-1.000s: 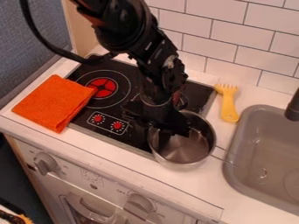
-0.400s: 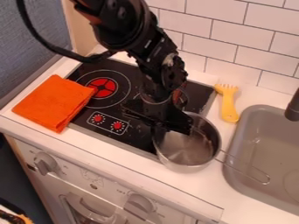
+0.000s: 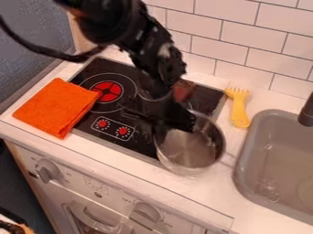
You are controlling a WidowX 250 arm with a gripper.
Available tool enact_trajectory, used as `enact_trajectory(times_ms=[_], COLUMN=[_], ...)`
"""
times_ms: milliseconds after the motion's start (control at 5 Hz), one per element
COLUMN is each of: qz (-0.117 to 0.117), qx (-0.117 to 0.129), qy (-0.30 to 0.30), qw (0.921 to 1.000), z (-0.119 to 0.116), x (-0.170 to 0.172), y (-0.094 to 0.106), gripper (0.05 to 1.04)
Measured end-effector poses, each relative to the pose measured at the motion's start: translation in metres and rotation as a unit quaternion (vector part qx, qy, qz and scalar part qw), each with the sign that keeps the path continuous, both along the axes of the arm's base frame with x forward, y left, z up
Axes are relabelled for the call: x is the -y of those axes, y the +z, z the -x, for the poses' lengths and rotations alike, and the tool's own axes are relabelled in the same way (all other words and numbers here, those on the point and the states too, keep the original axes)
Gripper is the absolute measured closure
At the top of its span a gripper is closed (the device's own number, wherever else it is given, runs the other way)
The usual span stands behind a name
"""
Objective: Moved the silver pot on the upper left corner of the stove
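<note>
Since the last frame the silver pot (image 3: 192,153) shifts a bit toward 10 o'clock, and the end effector (image 3: 166,127) goes the same way, with the arm (image 3: 116,23) swinging over toward 9 to 10 o'clock. Before that, the pot slid toward 4 o'clock, so this looks like the turn back toward the goal. Pot now at the stove's (image 3: 142,142) 4 o'clock side, partly over the glass, partly over the white surface (image 3: 125,167). Target corner, by the red-centred burner (image 3: 108,92), lies between 10 and 11 o'clock from it, so most of the carry is left. End effector seems closed on the pot's rim near 10 o'clock, judged from the two moving together; the contact itself is hard to make out. Handle (image 3: 228,160) is a faint smear toward 4 o'clock, its far end unclear near the sink (image 3: 269,155). Arm blocks most of the burner on the stove's right half and part of a reddish-brown item (image 3: 183,91) behind it; can't tell what that is. Arm is cut off at 12 o'clock. Can't confirm clearance under the pot.
</note>
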State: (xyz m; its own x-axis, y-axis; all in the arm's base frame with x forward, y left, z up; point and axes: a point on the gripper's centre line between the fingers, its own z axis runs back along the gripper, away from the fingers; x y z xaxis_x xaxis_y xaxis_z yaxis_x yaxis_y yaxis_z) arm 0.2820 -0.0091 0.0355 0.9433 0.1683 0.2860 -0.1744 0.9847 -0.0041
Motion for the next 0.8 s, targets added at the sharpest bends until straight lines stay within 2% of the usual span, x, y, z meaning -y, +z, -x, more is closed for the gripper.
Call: enact_trajectory(times_ms=[200,400,600,800], qz=[0.029,0.051,0.067,0.079], qx=[0.008,0.015,0.027,0.028], qy=[0.032,0.040,0.056,0.062], qw=[0.9990,0.9978,0.9958,0.9945], z=[0.001,-0.008,-0.029,-0.052], x=[-0.018,-0.033,-0.061,-0.092], y=[0.012,0.024,0.039,0.041], gripper=[1.002,1.002,1.002,1.002])
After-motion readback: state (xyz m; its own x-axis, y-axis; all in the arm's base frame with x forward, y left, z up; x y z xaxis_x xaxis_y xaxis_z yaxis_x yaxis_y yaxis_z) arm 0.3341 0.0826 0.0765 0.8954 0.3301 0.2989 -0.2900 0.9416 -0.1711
